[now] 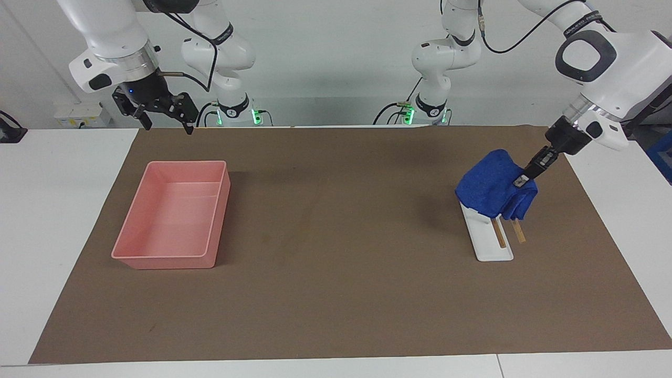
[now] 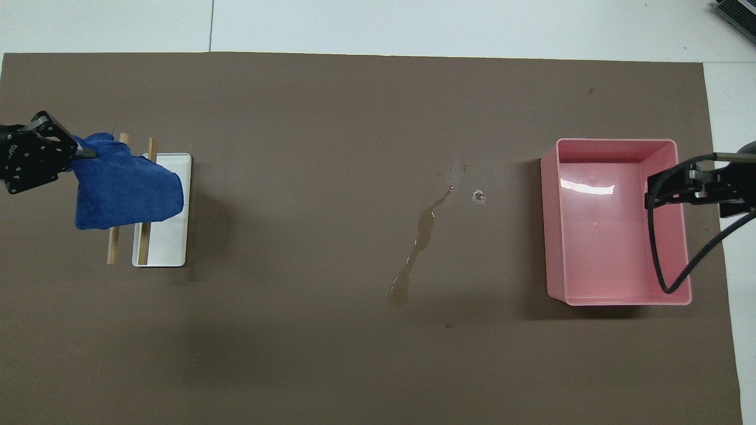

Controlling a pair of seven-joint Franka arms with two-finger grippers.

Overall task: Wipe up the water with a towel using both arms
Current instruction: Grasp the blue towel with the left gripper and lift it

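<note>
Your brown mat (image 1: 336,294) covers most of the white table (image 1: 58,210) and carries everything else. The pink tray (image 1: 173,257) sits at the right arm's end of the mat; its floor shows nothing but glare. The right gripper (image 1: 165,116) hangs in the air over the tray's outer edge, its fingers spread apart and holding nothing; this arm waits.

At the left arm's end, a white rack base (image 1: 493,252) carries two wooden rails (image 1: 500,233) that run toward and away from the robots. The towel (image 1: 493,190) is draped over these rails, bunched into a rounded fold, and it hides the middle of the rails. The left gripper (image 1: 529,176) reaches it from the table-edge side, tilted downward, its fingers closed on the towel's upper edge. The towel therefore lies directly under and beside this gripper, toward the middle of the table from it.

The water (image 2: 420,236) lies on bare mat between rack and tray, closer to the tray and well apart from both grippers. You see it as a thin streak whose long axis runs mostly away from the robots, leaning toward the tray at its farther end. A rounded pool closes its end nearest the robots, and small scattered droplets (image 2: 478,196) sit just beside its farther end. Nothing stands on the mat between the towel and the streak.
</note>
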